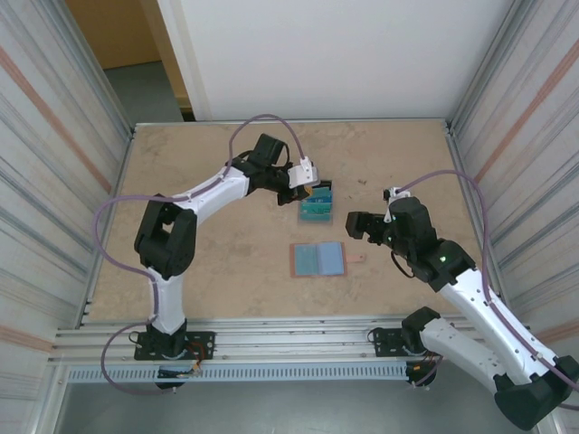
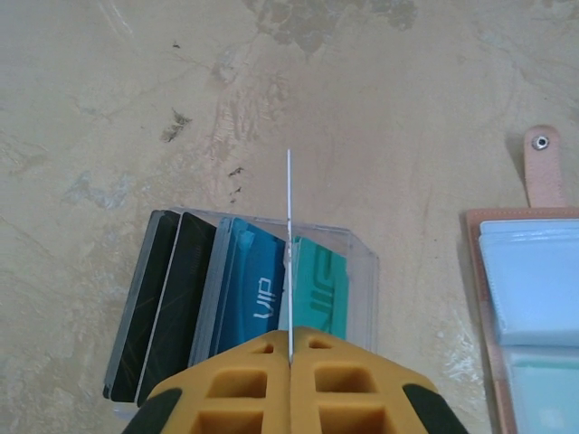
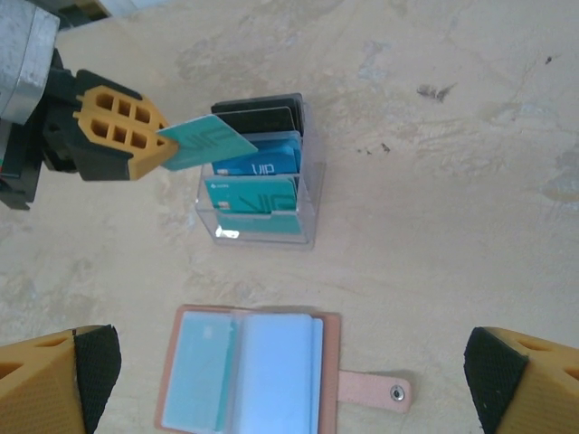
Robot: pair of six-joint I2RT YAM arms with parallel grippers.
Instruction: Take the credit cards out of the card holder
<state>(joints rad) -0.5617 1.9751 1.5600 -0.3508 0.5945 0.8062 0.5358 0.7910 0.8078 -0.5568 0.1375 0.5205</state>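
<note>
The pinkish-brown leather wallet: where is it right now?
In the top view, the pinkish-brown leather wallet lies open in the middle of the table, directly below the clear plastic card stand in the picture.

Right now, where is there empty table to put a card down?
Bare table lies beyond the clear stand and left of the open card holder. It is crowded in the middle: the left hand holds a teal card over the stand, and the right hand sits close by.
</note>
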